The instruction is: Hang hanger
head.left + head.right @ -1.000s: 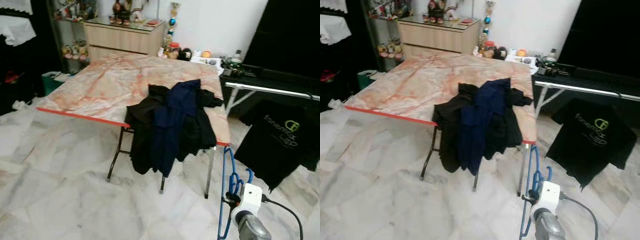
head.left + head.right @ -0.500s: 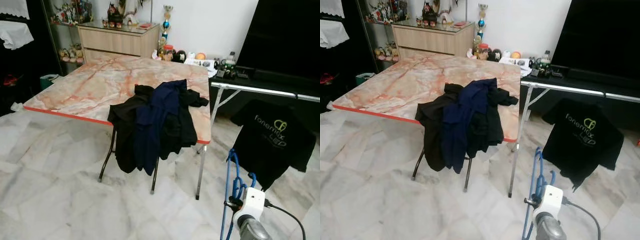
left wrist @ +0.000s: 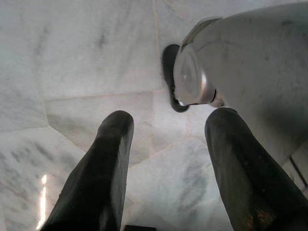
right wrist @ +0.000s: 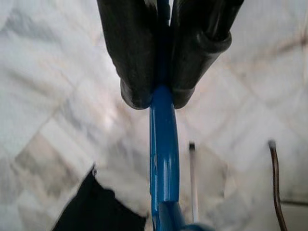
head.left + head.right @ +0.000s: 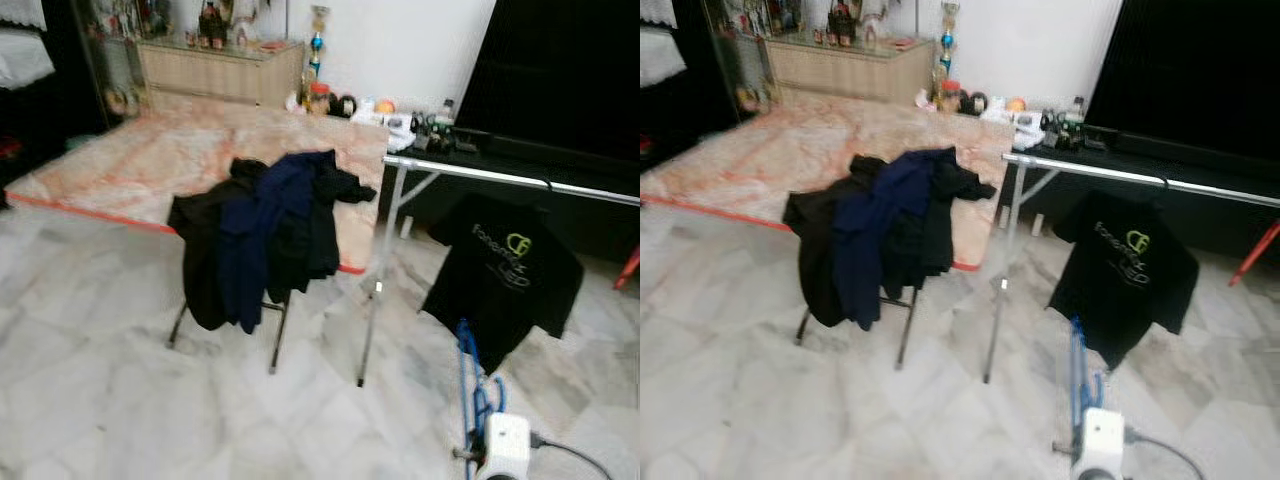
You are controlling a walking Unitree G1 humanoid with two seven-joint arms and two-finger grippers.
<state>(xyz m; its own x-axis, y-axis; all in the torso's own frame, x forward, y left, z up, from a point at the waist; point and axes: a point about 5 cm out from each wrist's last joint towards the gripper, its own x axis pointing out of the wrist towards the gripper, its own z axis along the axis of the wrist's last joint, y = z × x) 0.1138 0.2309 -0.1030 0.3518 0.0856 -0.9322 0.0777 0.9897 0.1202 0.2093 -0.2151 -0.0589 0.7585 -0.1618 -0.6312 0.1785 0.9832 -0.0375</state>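
Blue hanger (image 4: 162, 144) sits clamped between the closed fingers of the right gripper (image 4: 161, 98), low above the marble floor (image 5: 90, 400), near the rail (image 5: 510, 178). Left gripper (image 3: 166, 144) hangs open, empty.

The floor (image 5: 90, 400) was pale marble tile, the far wall (image 5: 400, 45) white, with a marble-patterned desk (image 5: 120, 160) before a wooden sideboard (image 5: 215, 72).

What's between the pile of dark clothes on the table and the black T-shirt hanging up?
In the left eye view, the rack's metal leg stands between the dark clothes and the black T-shirt, over bare floor.
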